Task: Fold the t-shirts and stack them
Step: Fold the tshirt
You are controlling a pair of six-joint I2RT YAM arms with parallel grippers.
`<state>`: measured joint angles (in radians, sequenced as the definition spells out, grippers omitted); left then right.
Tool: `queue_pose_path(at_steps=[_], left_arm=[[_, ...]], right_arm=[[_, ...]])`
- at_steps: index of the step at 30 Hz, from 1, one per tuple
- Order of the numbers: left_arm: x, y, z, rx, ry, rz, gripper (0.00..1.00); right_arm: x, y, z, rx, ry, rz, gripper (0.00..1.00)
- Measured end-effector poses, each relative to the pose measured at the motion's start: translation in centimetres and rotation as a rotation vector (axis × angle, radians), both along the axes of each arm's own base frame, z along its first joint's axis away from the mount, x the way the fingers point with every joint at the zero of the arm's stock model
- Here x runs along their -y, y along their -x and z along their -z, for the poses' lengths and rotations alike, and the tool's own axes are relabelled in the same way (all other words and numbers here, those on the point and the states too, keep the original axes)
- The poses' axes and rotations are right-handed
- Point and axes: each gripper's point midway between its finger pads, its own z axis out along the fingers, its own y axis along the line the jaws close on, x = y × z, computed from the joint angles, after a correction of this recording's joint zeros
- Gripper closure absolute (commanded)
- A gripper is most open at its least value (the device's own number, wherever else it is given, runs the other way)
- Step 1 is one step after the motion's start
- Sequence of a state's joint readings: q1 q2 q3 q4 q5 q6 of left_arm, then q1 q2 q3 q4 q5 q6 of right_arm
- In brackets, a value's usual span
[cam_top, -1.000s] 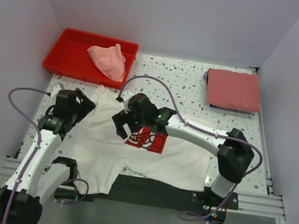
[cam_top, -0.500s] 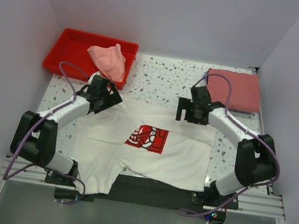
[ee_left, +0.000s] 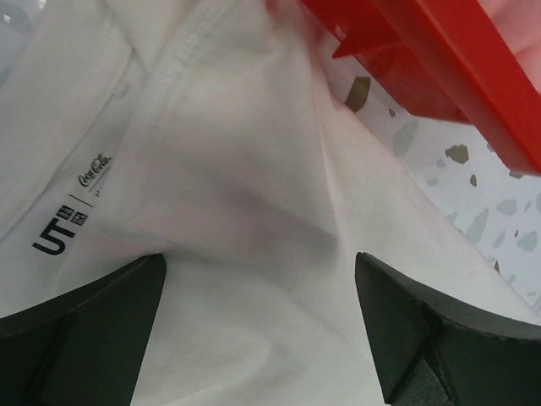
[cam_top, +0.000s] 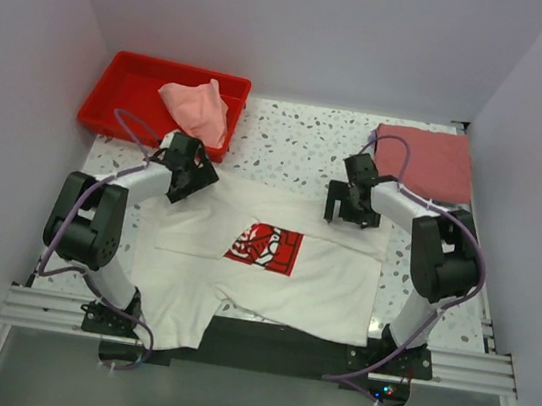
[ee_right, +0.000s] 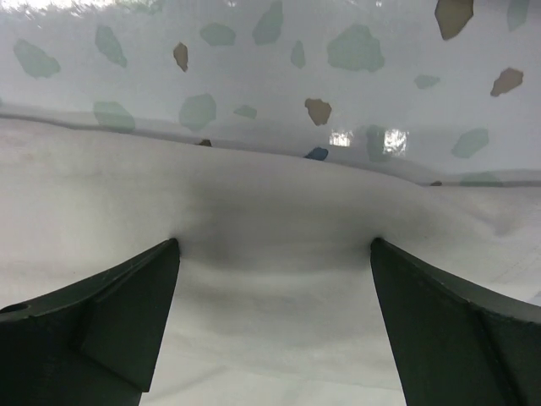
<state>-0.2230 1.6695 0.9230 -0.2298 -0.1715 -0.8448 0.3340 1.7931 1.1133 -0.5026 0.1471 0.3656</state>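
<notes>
The white t-shirt [cam_top: 321,281] with a red chest print [cam_top: 265,248] lies spread on the table, a sleeve hanging over the near edge. My left gripper [cam_top: 186,173] is open at the shirt's far left corner, and white cloth [ee_left: 245,169] with a neck label fills the gap between its fingers [ee_left: 93,321]. At the far right edge of the shirt, my right gripper [cam_top: 351,206] is also open, with its fingertips [ee_right: 127,296] pressed onto white cloth [ee_right: 279,313]. A pale pink t-shirt [cam_top: 199,107] lies crumpled in the tray. The dusty-red t-shirt [cam_top: 423,164] lies folded at the back right.
A red plastic tray [cam_top: 124,102] stands at the back left, and its corner [ee_left: 439,59] is close beyond the left gripper. Speckled tabletop [cam_top: 300,141] shows between the tray and the folded tee. Walls close in both sides and the back.
The right arm has swung from the middle part of the white shirt out to its far right, and the left has moved a little right and down at the far left corner. Jaws stayed open.
</notes>
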Motion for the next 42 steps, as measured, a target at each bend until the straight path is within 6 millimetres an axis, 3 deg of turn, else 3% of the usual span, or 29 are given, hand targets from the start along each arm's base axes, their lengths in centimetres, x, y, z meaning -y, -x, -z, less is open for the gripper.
queue_pose_path(at_steps=[7,20,30,42], left_arm=[[-3.2,-0.8,-0.2,0.029,0.036,-0.081,0.0],[-6.1,-1.1,-0.1,0.031,0.029,-0.131,0.0],[-9.4,-1.8,-0.1,0.033,0.027,-0.198,0.0],[-10.4,-2.2,-0.5,0.01,0.008,-0.198,0.0]], right_arm=[[-0.9,-2.0,-0.1,0.017,-0.004,-0.033,0.01],[-2.6,-7.2,-0.3,0.064,0.004,-0.087,0.01],[-4.1,-9.6,-0.6,0.092,-0.032,-0.114,0.01],[-4.5,-11.3,-1.3,0.111,-0.016,-0.131,0.01]])
